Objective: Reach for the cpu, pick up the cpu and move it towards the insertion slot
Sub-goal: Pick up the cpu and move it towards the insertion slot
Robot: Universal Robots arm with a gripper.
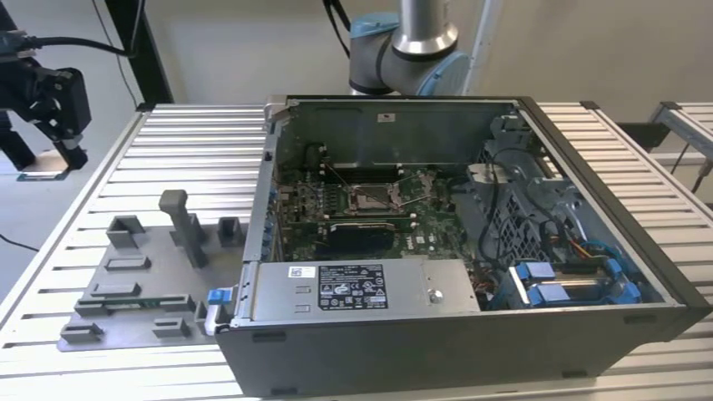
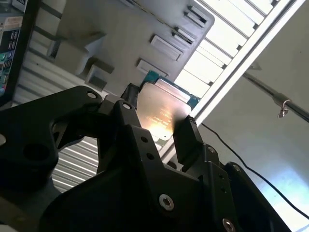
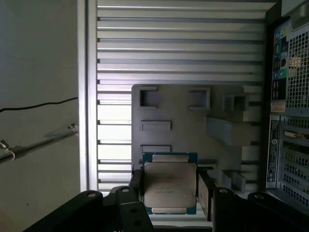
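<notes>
The cpu (image 3: 170, 183) is a small square chip with a silvery top, clamped between two black fingers in both wrist views. My gripper (image 3: 170, 189) is shut on its opposite edges, and the chip (image 2: 161, 108) glints in the light. In the exterior view the gripper (image 1: 53, 163) hangs high near that view's left edge, over the table's outer rim, with the flat cpu (image 1: 45, 173) at its tips. The insertion slot (image 1: 373, 196) is a silver-framed socket on the motherboard inside the open computer case, well off to the exterior view's right of the gripper.
A grey fixture plate (image 1: 145, 276) with raised blocks and a tall post (image 1: 179, 217) lies on the slatted table (image 1: 189, 150), below the held chip (image 3: 188, 130). The open case (image 1: 468, 251) has tall walls around the board. The arm's base (image 1: 402, 50) stands behind the case.
</notes>
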